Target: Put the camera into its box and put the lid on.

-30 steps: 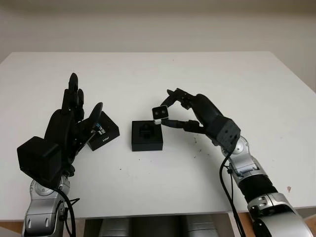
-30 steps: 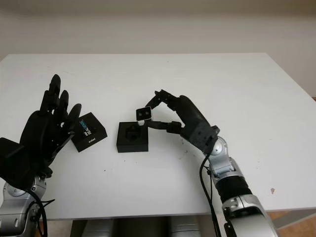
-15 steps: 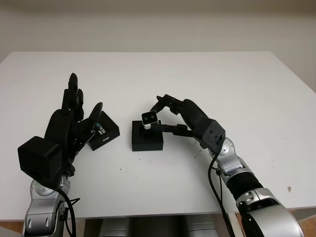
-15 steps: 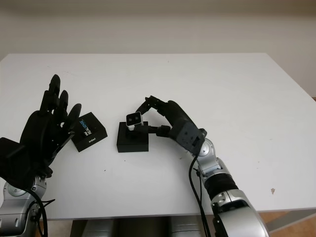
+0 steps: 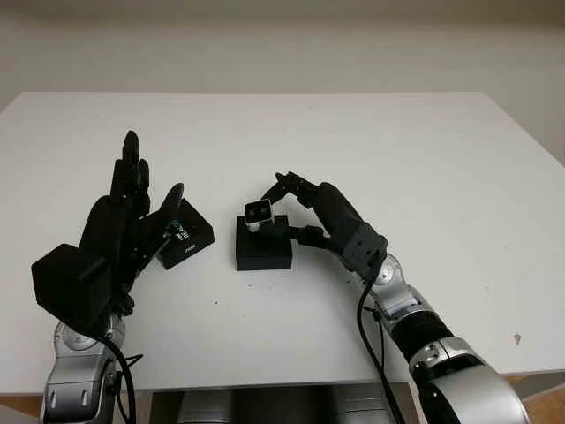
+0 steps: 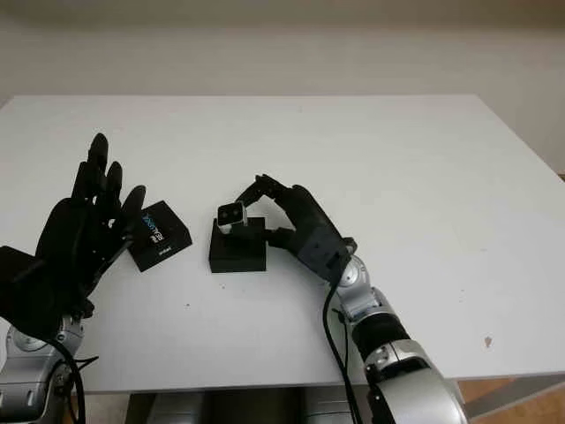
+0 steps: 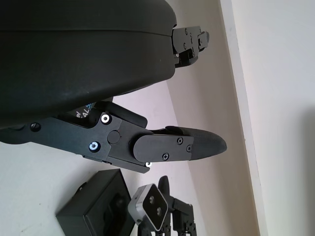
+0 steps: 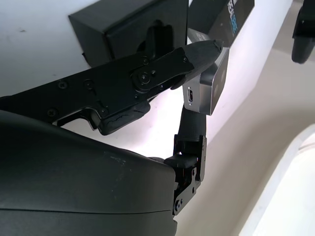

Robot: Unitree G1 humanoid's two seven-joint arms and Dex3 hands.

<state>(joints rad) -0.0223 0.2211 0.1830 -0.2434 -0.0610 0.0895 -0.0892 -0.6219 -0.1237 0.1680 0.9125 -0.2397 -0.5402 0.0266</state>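
Observation:
A small silver camera [image 5: 259, 211] with two dark lenses is pinched in my right hand [image 5: 281, 208], just above the open black box [image 5: 263, 247] near the table's middle. The box's foam recess [image 8: 156, 37] sits right below the camera [image 8: 212, 81]. The black lid [image 5: 185, 239], printed with blue and white lettering, lies flat to the left of the box. My left hand [image 5: 132, 221] is held up over the table at the left, open, its fingertips close to the lid and not touching it.
The white table [image 5: 397, 150] stretches wide behind and to the right of the box. Its front edge runs beneath both forearms. A pale wall rises behind the table.
My right hand has carried the camera leftward and down, from beside the box's right edge to just over its recess. The left hand and the lid have stayed put.

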